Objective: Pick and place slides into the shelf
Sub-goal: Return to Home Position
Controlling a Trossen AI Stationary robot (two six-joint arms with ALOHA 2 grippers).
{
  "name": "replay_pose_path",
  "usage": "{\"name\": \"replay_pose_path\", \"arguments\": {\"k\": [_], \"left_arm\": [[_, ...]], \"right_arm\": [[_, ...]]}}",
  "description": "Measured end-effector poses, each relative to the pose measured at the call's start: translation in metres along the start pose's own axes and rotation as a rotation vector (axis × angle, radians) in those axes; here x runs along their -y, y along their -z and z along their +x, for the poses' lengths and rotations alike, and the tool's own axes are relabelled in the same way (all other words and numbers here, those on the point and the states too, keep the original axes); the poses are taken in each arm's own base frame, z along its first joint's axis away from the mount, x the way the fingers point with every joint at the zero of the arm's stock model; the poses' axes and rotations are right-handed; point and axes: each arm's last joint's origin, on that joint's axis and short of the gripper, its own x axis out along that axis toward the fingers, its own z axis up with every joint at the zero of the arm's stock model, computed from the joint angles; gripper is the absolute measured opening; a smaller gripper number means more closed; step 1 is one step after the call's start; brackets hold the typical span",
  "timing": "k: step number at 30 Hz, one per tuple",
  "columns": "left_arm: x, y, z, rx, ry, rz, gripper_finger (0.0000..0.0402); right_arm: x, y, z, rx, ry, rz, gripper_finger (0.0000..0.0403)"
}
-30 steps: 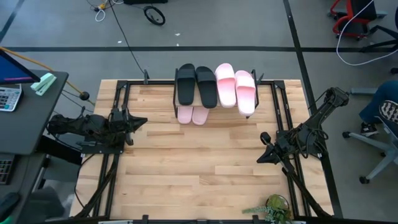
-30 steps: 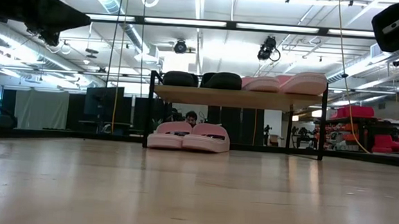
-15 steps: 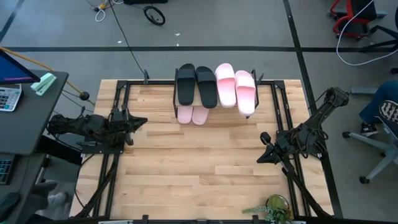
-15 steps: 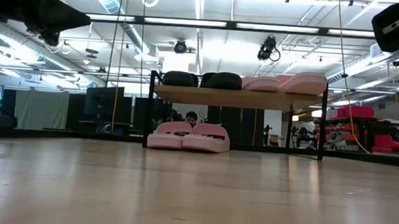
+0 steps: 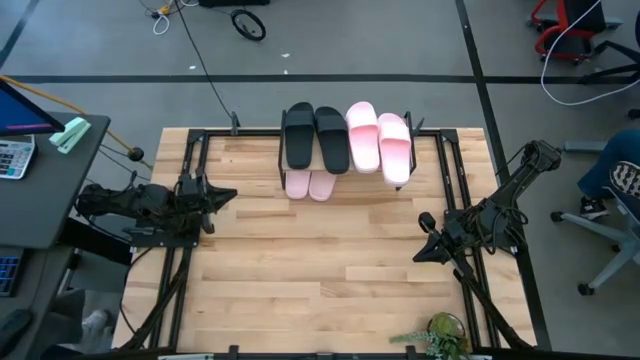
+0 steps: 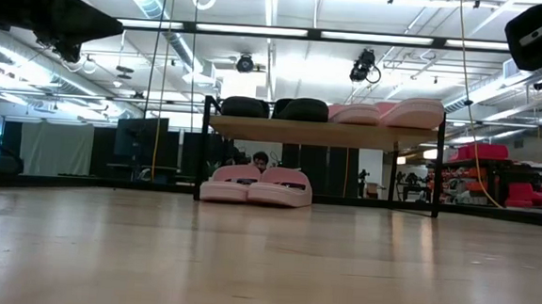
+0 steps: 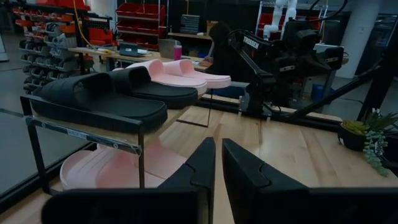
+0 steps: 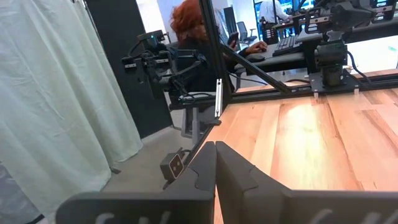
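Note:
The shelf stands at the table's far edge. On its top board lie two black slides and two pale pink slides; two more pink slides rest on the lower tier, also seen in the low view. My left gripper hovers shut at the table's left side, level with the shelf. My right gripper is shut at the right side, nearer the front. Neither touches a slide.
A small potted plant sits at the table's near right corner. Black frame rails run along both sides of the table. Bare wooden tabletop lies between the arms. A desk with a calculator stands off the left edge.

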Motion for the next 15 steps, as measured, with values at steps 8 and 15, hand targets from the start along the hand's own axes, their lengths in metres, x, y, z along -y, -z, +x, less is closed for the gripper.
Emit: {"name": "replay_pose_path", "arguments": {"k": [8, 15], "left_arm": [[0.0, 0.0, 0.0, 0.0, 0.0, 0.0, 0.0021], [0.0, 0.0, 0.0, 0.0, 0.0, 0.0, 0.0028]], "right_arm": [[0.0, 0.0, 0.0, 0.0, 0.0, 0.0, 0.0009], [0.0, 0.0, 0.0, 0.0, 0.0, 0.0, 0.0009]]}}
